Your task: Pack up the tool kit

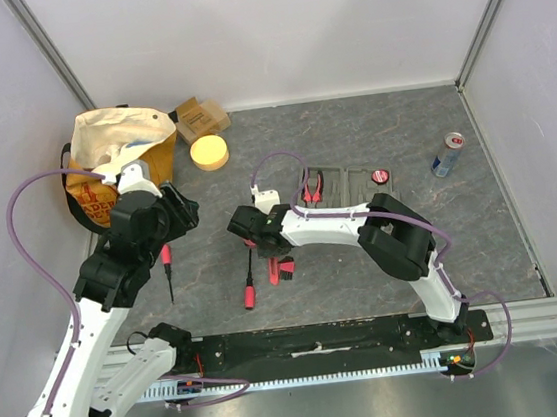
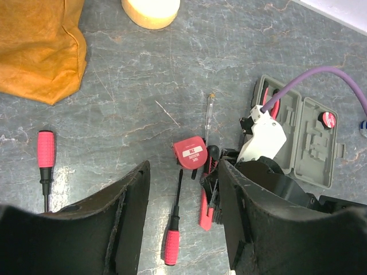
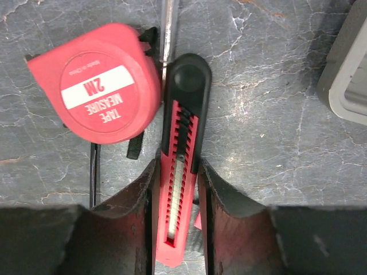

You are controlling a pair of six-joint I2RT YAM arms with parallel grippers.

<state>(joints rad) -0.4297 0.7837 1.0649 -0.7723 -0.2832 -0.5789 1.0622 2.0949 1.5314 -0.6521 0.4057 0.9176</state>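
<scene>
The right gripper (image 3: 176, 172) pinches the middle of a red-and-black cutter (image 3: 184, 109) near the middle of the table (image 1: 492, 224), while the left gripper (image 2: 182, 177) hangs wide and empty nearby. The case (image 1: 351, 182) lies open toward the far edge, pliers (image 1: 311, 187) already seated. The risks sit close: a tape measure (image 3: 97, 86) touches the cutter's left side and a thin metal shaft (image 3: 167, 28) meets its head, so a lift may drag either; and even a grip near the middle could let the cutter swing or slip on the way to the case.
</scene>
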